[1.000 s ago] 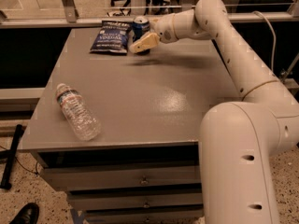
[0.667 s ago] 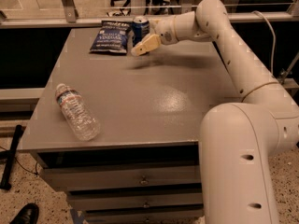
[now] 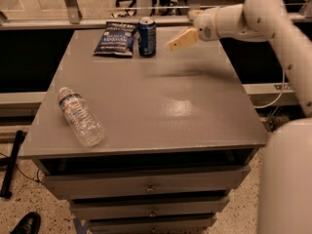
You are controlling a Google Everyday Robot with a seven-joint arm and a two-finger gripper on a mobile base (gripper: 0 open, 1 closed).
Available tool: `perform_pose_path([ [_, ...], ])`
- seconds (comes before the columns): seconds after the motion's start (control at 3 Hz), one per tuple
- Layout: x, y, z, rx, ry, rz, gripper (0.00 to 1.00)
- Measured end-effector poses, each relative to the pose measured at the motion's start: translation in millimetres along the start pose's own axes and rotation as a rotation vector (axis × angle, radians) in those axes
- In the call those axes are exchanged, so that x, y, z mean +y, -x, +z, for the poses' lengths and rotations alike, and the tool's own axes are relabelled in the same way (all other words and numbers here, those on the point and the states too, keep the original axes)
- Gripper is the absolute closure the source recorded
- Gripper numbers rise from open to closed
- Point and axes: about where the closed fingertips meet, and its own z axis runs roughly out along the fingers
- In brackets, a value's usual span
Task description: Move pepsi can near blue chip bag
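The pepsi can stands upright at the back of the grey table, its left side right next to the blue chip bag. The bag lies flat with its white lettering up. My gripper hovers a short way to the right of the can, apart from it, open and empty. One tan finger points down and left toward the can.
A clear plastic water bottle lies on its side at the front left of the table. Drawers run under the tabletop. My white arm reaches in from the right and my body fills the lower right. A rail runs behind the table.
The gripper was around the can beside the bag. It has let go and drawn back to the right, and the can now stands alone next to the bag.
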Motion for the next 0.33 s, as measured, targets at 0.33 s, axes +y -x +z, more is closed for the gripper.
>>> perform_pose_path([
  [0.33, 2.7, -8.4, -22.5, 0.02, -0.037, 0.015, 0.0],
])
